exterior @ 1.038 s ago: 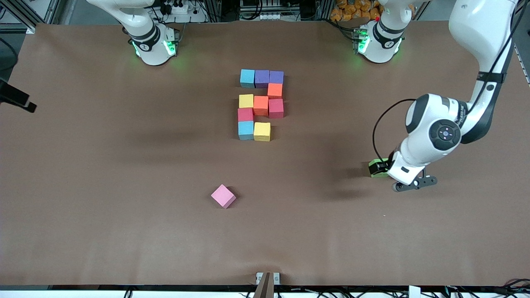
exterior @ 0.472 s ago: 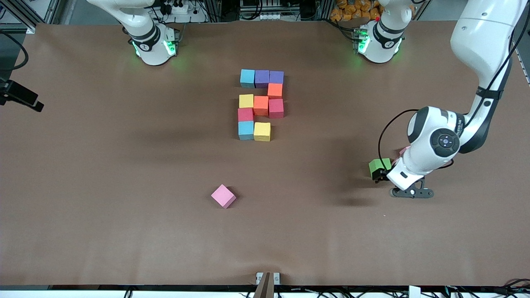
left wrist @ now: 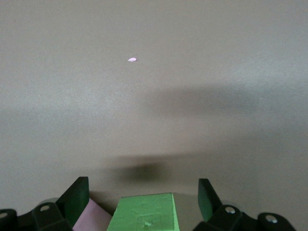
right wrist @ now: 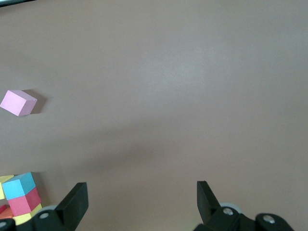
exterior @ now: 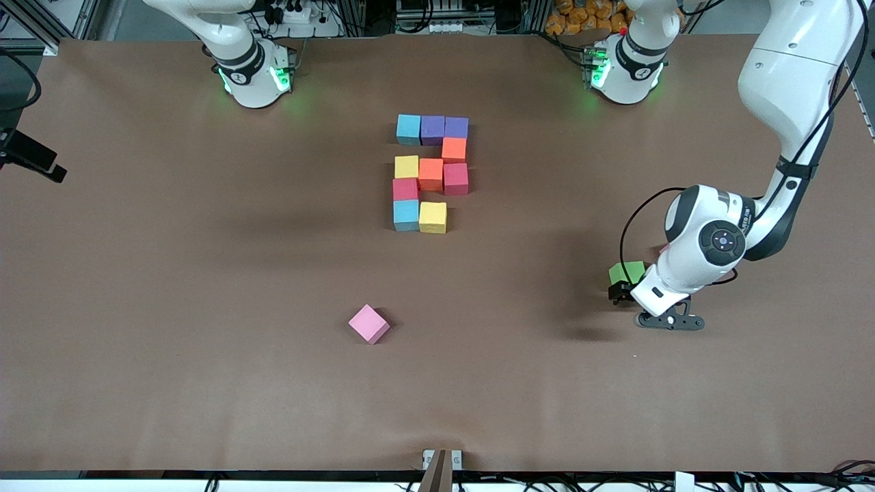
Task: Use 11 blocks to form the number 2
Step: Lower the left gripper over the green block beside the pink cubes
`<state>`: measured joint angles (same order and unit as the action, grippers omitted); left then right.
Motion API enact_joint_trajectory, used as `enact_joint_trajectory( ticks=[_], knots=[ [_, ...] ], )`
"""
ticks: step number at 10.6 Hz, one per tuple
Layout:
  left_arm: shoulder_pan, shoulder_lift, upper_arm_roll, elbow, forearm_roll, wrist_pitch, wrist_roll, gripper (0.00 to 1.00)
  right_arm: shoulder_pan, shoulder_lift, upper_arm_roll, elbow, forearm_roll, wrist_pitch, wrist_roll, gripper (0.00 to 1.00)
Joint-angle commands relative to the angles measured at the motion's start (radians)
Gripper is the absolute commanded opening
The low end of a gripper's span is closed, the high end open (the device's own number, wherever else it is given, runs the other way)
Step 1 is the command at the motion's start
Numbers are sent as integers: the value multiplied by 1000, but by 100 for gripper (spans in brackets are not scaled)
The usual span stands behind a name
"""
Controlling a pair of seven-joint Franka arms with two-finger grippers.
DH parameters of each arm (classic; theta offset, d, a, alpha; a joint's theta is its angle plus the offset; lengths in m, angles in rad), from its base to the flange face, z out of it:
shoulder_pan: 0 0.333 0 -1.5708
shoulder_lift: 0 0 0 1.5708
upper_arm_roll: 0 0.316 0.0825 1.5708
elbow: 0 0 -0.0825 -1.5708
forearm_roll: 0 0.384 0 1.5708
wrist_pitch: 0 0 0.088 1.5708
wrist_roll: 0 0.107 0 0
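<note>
Wide bare stretches of the brown table [exterior: 205, 307] lie around a tight cluster of coloured blocks [exterior: 431, 174] at the middle. One pink cube [exterior: 369, 324] sits alone, nearer the front camera. Toward the left arm's end, a green block [exterior: 626, 272] sits between the spread fingers of the left gripper [left wrist: 143, 199], a pink cube [left wrist: 94, 219] just beside it.

I can't read any text, label, brand or number anywhere: none on the blocks [exterior: 431, 174], none on the worktop [exterior: 205, 273]. Arm markings too small for me to make out.
</note>
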<state>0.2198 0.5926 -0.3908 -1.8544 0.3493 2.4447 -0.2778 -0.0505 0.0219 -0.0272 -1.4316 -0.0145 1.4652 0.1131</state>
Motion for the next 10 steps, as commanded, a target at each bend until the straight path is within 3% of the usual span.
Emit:
enact_joint_trajectory(
  ticks=[1, 10],
  knots=[
    [30, 12, -11, -16, 23, 16, 19, 100, -5, -13, 4, 8, -16, -16, -16, 100],
    [33, 12, -19, -58, 7, 14, 16, 100, -12, -7, 9, 11, -10, -36, -9, 100]
  ],
)
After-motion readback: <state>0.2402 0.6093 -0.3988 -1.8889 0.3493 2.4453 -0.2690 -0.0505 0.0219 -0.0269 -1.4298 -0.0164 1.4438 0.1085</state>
